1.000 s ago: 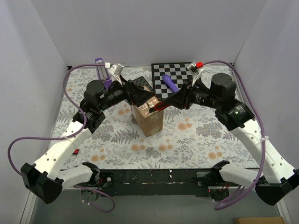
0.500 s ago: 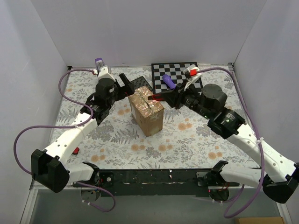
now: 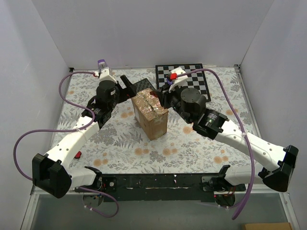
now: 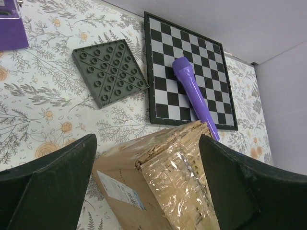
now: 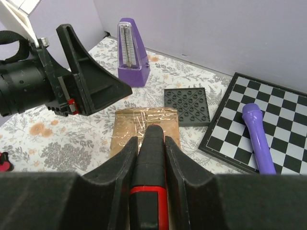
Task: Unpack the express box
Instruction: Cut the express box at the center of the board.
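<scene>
The express box (image 3: pixel 151 115) is a brown carton with glossy tape on top and a small label on one side, standing mid-table. My left gripper (image 3: pixel 130 87) is open at its far-left corner; in the left wrist view the taped box (image 4: pixel 158 191) sits just ahead of the gripper (image 4: pixel 147 143), between the two spread fingers and untouched. My right gripper (image 3: pixel 160 96) is shut on a black-and-red cutter (image 5: pixel 152 191), whose tip is over the box top (image 5: pixel 139 125). I cannot tell whether the tip touches the tape.
A chessboard (image 3: pixel 192 76) lies at the back right with a purple cylinder (image 5: pixel 256 136) on it. A grey studded plate (image 4: pixel 109 72) lies behind the box, and a purple metronome (image 5: pixel 130 52) stands at the back left. A small red thing (image 3: pixel 77 154) lies near the left arm.
My left gripper has drawn back from the box top to its far-left corner. The right arm has swung left, bringing the cutter over the box.
</scene>
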Motion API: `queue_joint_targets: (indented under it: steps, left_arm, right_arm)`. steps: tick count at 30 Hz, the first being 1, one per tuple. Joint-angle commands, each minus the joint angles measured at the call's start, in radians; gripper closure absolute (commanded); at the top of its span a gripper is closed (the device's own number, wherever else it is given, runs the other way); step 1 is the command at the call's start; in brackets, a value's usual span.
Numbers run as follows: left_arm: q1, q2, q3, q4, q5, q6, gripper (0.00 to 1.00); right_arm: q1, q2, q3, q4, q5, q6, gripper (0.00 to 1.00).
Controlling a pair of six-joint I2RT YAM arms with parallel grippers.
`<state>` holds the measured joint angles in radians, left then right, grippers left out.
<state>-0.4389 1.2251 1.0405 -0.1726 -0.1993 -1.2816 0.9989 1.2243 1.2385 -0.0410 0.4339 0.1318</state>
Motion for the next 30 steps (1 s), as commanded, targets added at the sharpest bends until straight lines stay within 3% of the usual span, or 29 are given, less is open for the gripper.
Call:
queue_joint_targets:
  steps: [1,7,12,21,30]
  left_arm:
    - [0.009,-0.001,0.001,0.028,0.055,0.039,0.14]
    - [0.025,0.004,-0.022,0.067,0.149,0.076,0.19]
    - [0.052,0.036,-0.034,0.071,0.294,0.119,0.42]
    - [0.083,0.048,-0.059,0.087,0.37,0.134,0.41]
    - [0.092,0.065,-0.069,0.117,0.435,0.136,0.63]
  right_arm:
    - [0.006,-0.005,0.038,0.136,0.069,-0.018,0.99]
    - [0.004,0.027,0.068,0.121,0.04,-0.005,0.99]
    - [0.006,0.027,0.058,0.115,0.029,0.003,0.99]
    - [0.006,0.034,0.052,0.112,0.008,0.009,0.99]
    - [0.006,0.035,0.041,0.109,-0.009,0.011,0.99]
